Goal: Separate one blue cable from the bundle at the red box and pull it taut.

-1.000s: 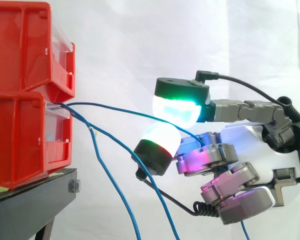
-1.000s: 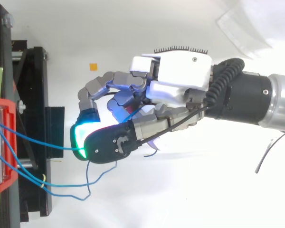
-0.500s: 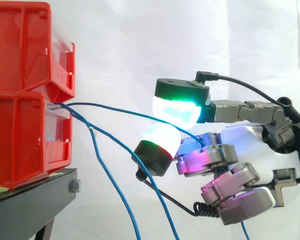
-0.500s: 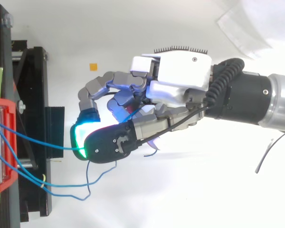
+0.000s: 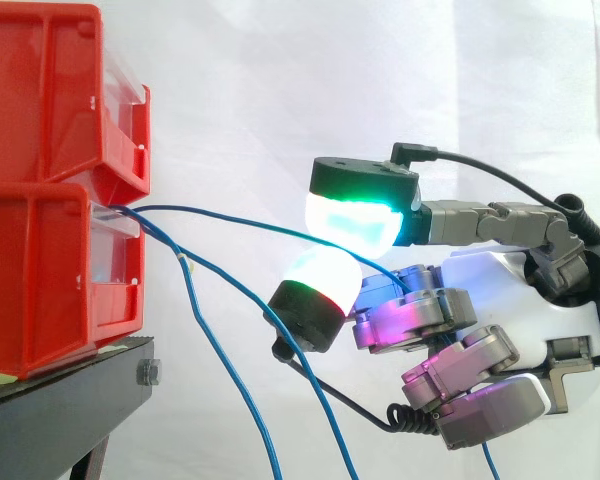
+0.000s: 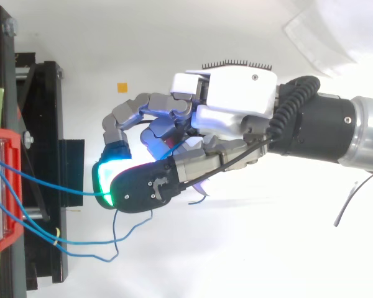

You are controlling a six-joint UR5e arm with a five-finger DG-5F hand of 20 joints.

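Note:
Two red bins are stacked at the left, the lower red bin (image 5: 40, 280) with several blue cables coming out of its front. One blue cable (image 5: 230, 215) runs from the bin's top edge to the right in a shallow arc to my hand (image 5: 500, 290). It passes between a green-glowing fingertip (image 5: 355, 222) above and another glowing pad below, which pinch it. In the top view the same cable (image 6: 56, 184) crosses from the red bin (image 6: 0, 192) to the hand (image 6: 236, 99). The other fingers are curled, glowing magenta.
Two more blue cables (image 5: 205, 340) hang loose from the bin down past the black stand (image 5: 60, 400) and sag below the hand's fingertips. In the top view they loop (image 6: 87, 241) beside the stand (image 6: 43, 124). A small orange mark (image 6: 122, 87) lies on the white floor.

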